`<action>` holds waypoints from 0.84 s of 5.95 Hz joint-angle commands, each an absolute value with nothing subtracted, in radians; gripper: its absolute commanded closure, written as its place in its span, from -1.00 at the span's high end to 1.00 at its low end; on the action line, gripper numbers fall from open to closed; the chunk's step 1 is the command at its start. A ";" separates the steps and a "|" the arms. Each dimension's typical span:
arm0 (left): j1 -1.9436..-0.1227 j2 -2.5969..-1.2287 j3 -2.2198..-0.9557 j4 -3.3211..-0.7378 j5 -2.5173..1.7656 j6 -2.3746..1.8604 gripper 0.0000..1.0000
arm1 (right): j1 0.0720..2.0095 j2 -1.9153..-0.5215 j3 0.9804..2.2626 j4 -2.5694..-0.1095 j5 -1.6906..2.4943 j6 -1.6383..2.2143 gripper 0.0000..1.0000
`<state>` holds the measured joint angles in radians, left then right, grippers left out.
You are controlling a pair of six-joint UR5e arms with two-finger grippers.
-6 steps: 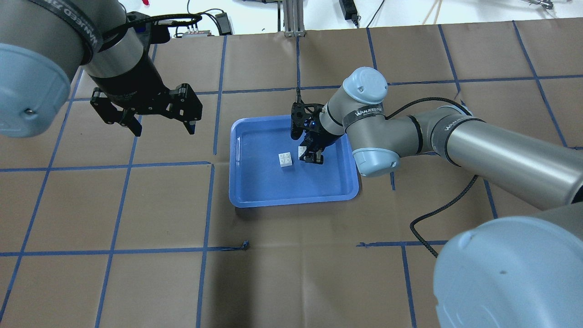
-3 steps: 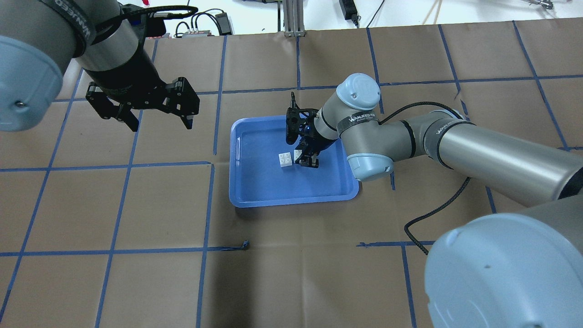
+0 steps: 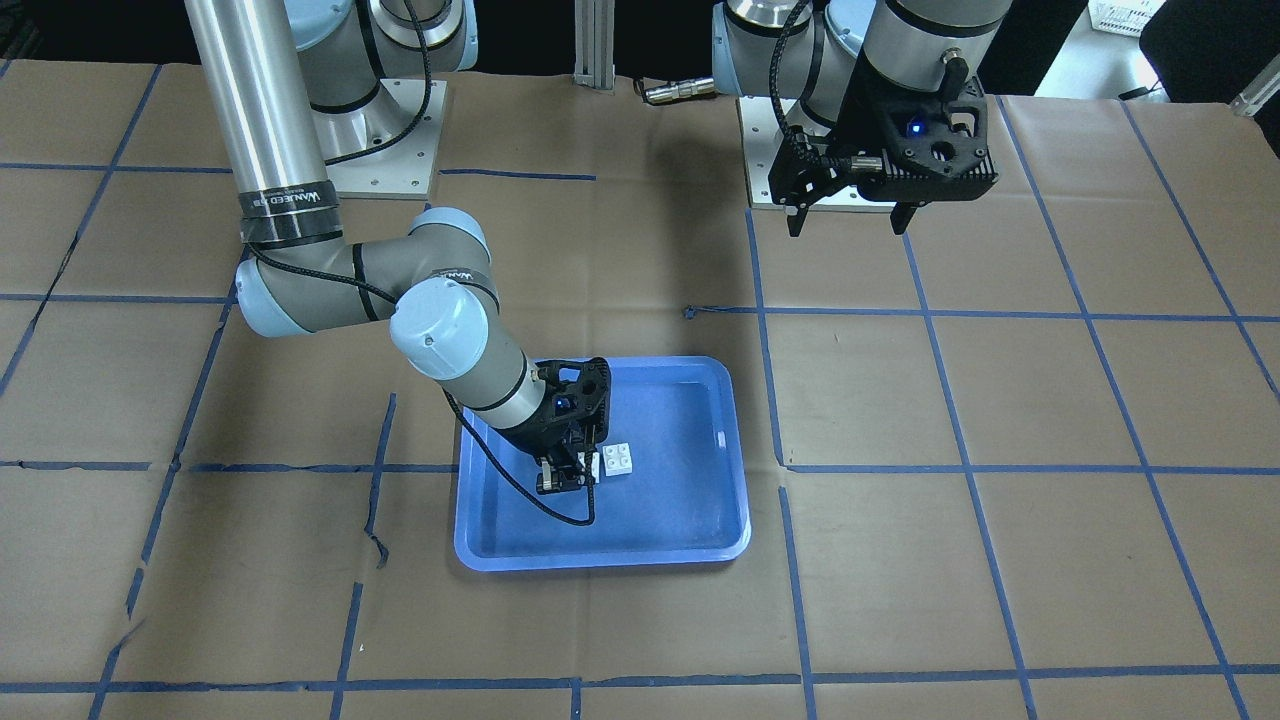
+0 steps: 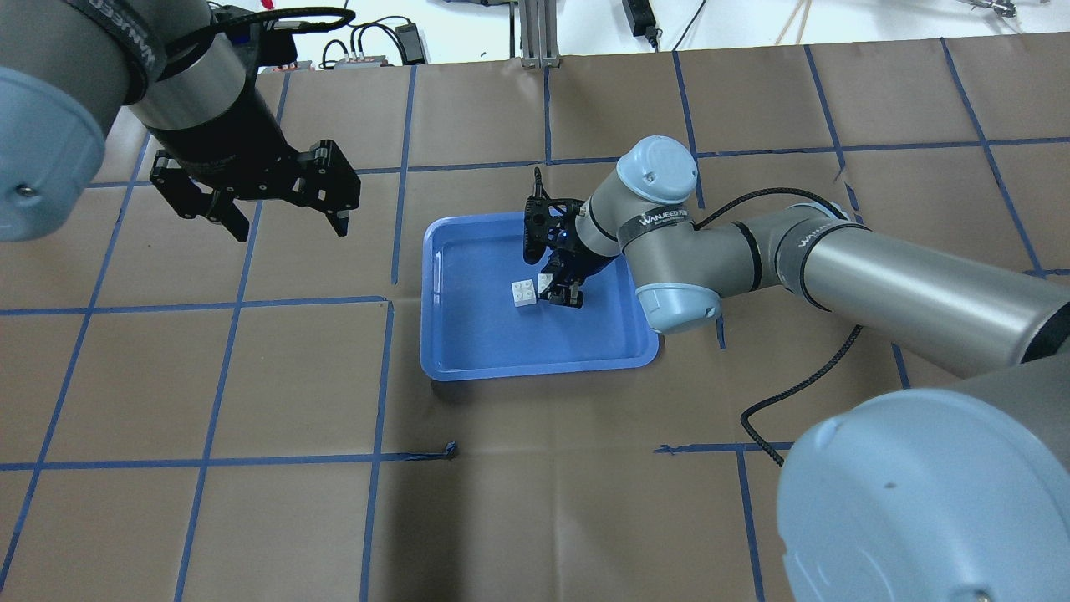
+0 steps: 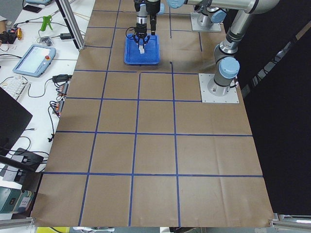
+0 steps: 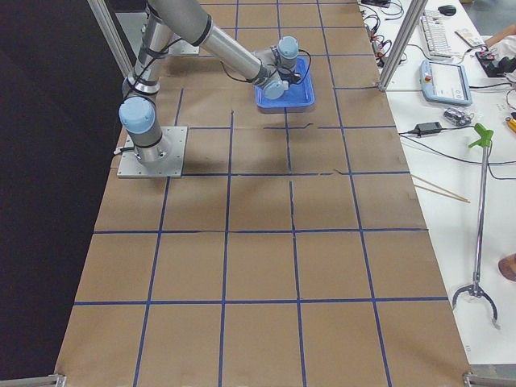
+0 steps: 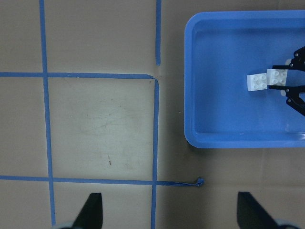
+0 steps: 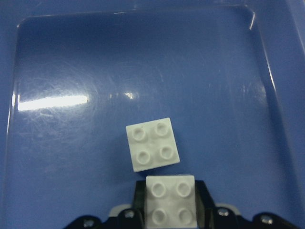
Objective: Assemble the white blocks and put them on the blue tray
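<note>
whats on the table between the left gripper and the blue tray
Only brown table paper and a blue tape line, in the overhead view, between the left gripper and the blue tray.

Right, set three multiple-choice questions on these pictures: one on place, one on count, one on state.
1. Where does the loose white block lie? A inside the blue tray; B beside it; C under it.
2. How many studs top it? A two; B six; C four.
3. The left claw is: A shut on a block; B open, empty; C shut, empty.
1 A: tray floor surrounds it. 2 C: four show in the right wrist view. 3 B: its jaws stand apart, nothing between.
</note>
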<state>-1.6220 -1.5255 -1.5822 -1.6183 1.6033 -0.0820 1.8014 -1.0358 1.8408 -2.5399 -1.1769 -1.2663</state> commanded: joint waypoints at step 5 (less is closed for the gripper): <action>-1.618 -1.525 -1.597 -1.611 1.600 -0.083 0.99 | 1.802 -1.042 1.841 -2.536 -1.173 -1.233 -0.45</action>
<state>-1.6184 -1.5249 -1.5954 -1.6117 1.6022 -0.0828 1.8023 -1.0406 1.8408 -2.5357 -1.1739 -1.2324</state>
